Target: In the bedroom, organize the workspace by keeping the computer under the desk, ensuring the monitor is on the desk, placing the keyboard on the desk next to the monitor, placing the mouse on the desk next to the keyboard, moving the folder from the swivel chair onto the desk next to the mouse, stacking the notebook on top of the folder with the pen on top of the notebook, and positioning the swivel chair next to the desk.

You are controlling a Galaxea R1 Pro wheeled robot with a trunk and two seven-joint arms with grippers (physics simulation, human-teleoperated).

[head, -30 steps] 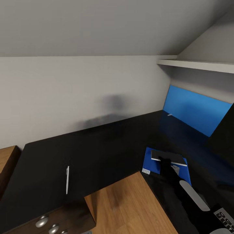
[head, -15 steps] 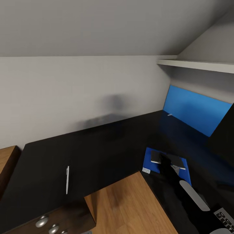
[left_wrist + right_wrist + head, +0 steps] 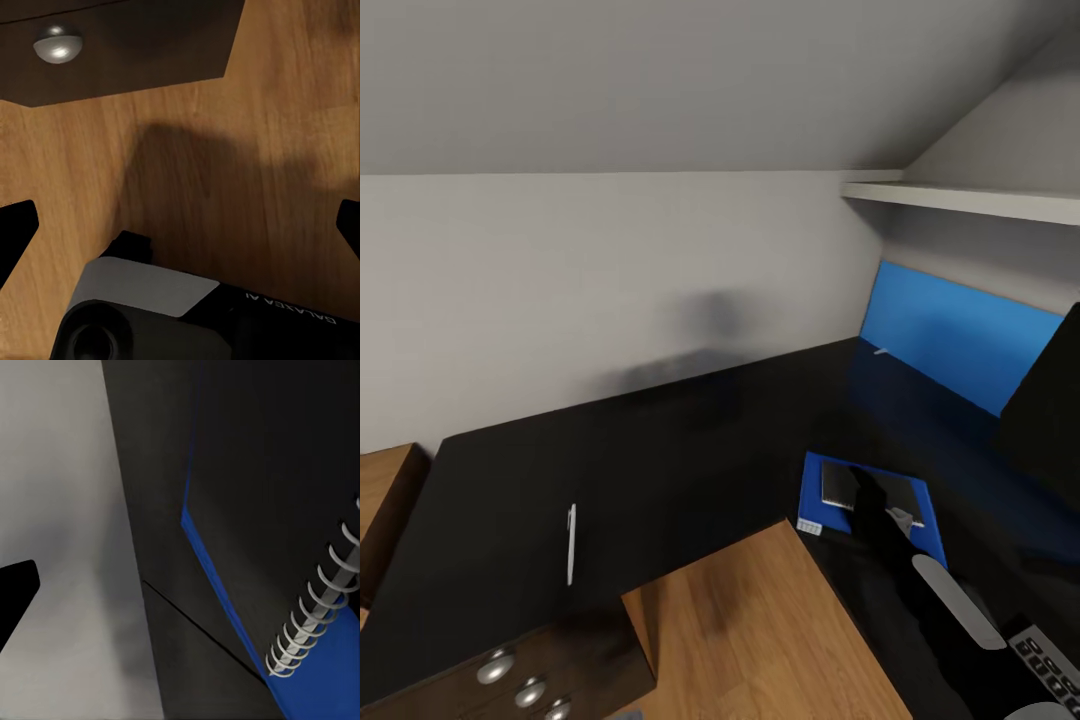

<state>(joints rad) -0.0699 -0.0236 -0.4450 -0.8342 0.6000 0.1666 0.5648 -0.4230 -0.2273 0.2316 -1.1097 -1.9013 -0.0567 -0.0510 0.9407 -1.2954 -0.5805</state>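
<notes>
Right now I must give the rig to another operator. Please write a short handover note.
Right gripper: above the notebook; grip state unclear.
Left gripper: open, empty, over the wooden floor.
The notebook lies on the folder, which lies on the desk.
The pen lies apart on the desk's left part.
Done: folder and notebook stacked.
Left: pen onto the notebook, probably with the left arm.

The right arm covers part of the notebook (image 3: 860,487) on the folder (image 3: 822,480), and its fingers cannot be made out against the dark cover. The monitor (image 3: 1045,400) is cut off by the head view's right edge. In the left wrist view two dark fingertips (image 3: 15,229) enter from the edges.
</notes>
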